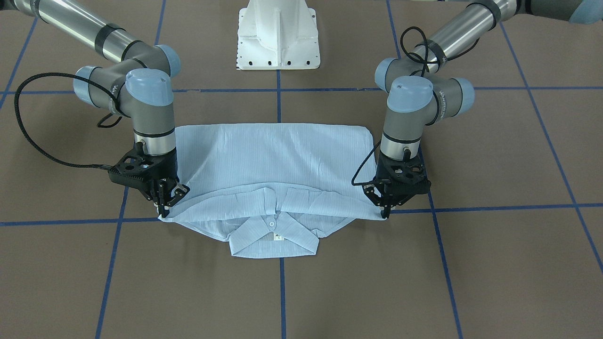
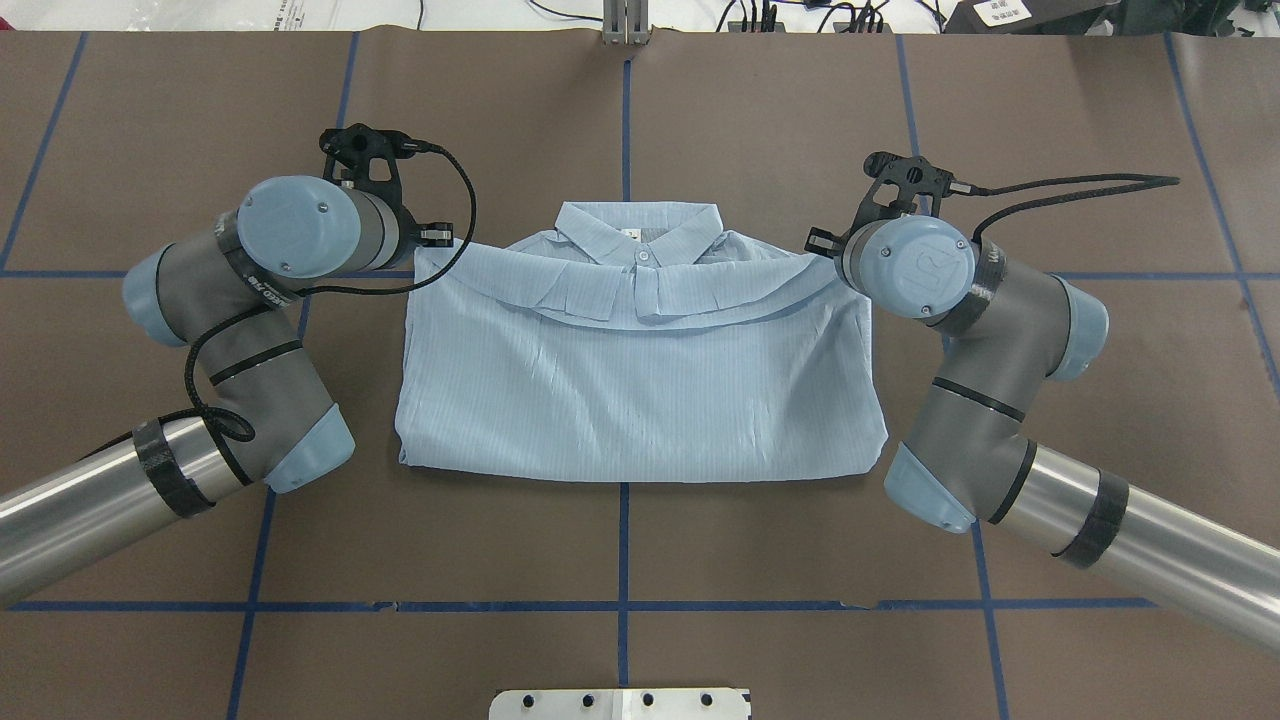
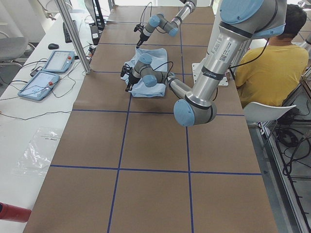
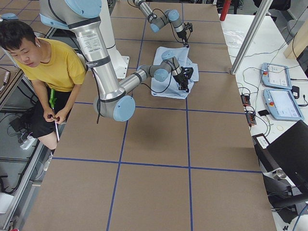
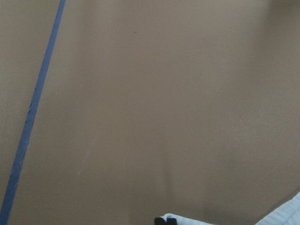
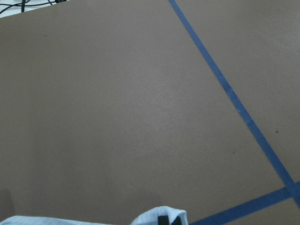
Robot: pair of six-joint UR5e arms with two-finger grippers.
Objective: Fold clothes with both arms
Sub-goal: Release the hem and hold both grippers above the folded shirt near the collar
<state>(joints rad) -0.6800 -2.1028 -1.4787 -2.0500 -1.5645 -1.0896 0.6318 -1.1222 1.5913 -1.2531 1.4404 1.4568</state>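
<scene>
We have the shirt (image 1: 278, 160) folded once, its corners pinched by the left gripper (image 1: 384, 211) and right gripper (image 1: 163, 209); further folds likely remain.

Shirt (image 2: 640, 390) folded flat on table (image 2: 800, 120); left arm (image 2: 250, 330), right arm (image 2: 990, 340) flanking

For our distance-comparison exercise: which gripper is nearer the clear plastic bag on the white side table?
Left. The left gripper pinches the shirt corner on the side toward the plastic bag; the right gripper pinches the opposite corner, with the shirt between them.
</scene>
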